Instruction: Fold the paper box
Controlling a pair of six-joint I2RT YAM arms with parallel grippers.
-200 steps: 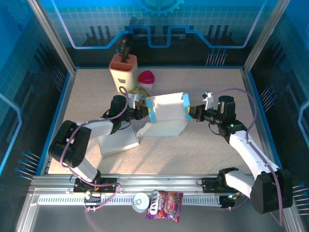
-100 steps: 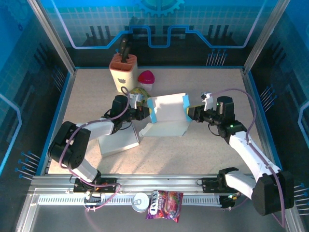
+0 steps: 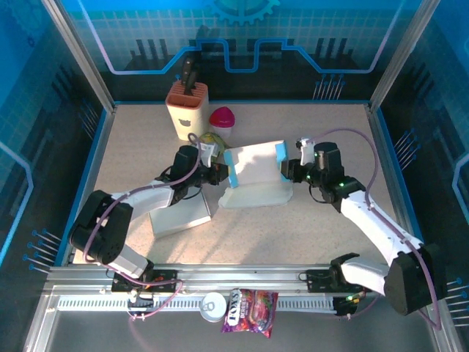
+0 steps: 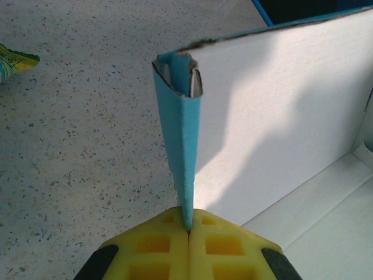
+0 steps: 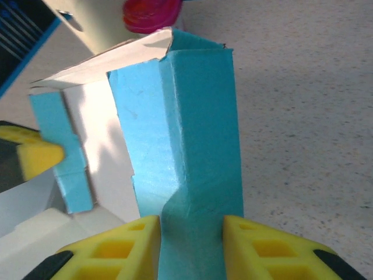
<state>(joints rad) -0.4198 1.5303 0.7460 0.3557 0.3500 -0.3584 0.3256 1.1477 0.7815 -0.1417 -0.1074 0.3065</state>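
The paper box (image 3: pixel 255 176), white card with blue side flaps, stands half-formed at the table's middle. My left gripper (image 3: pixel 220 173) is on its left and is shut on the thin edge of the left blue flap (image 4: pixel 182 151), which rises upright from the yellow fingertips (image 4: pixel 169 233). The white wall (image 4: pixel 280 111) stretches to the right of it. On the box's right, my right gripper (image 3: pixel 287 170) is partly open around the folded right blue flap (image 5: pixel 198 122), a yellow finger (image 5: pixel 125 239) on each side. The left gripper's pad (image 5: pixel 35 157) shows across the box.
A knife block (image 3: pixel 187 108), a pink-lidded cup (image 3: pixel 223 119) and a yellow-green item (image 3: pixel 211 139) stand just behind the box. A flat white card piece (image 3: pixel 179 213) lies front left under the left arm. A can (image 3: pixel 213 306) and a snack bag (image 3: pixel 250 308) sit off the table's front.
My right gripper has moved left and slightly away from me, pushing the right flap inward. The box has narrowed and shifted a little. The left gripper has stayed clamped on its flap.
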